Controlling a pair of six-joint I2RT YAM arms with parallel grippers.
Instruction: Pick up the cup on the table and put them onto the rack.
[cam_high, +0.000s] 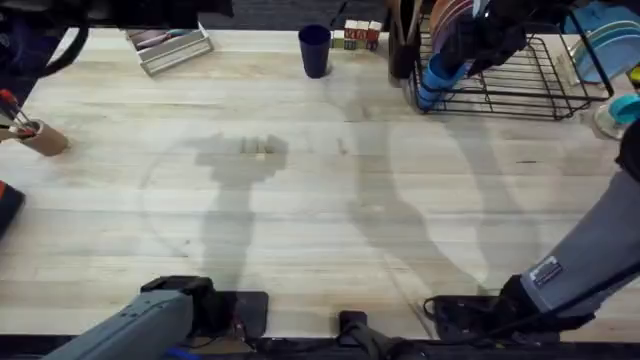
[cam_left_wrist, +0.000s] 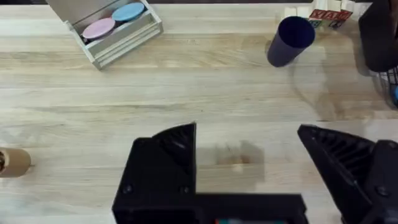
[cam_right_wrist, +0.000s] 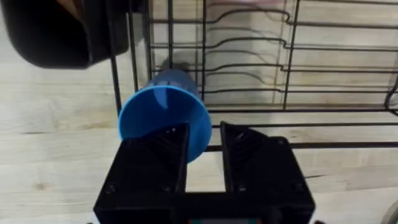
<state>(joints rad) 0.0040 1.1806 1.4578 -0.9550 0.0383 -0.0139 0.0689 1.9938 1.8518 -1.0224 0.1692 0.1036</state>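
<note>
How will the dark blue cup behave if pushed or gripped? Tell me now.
The dark blue cup stands upright and is taller than wide, so a push near its rim would probably tip it. It seems to narrow toward its base, so on its side it would likely roll in a curve. Its smooth wall might slip.

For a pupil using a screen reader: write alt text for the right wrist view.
The right gripper is releasing the rim of a light blue cup lying tilted at the edge of the black wire rack, above a pale wooden table.
</note>
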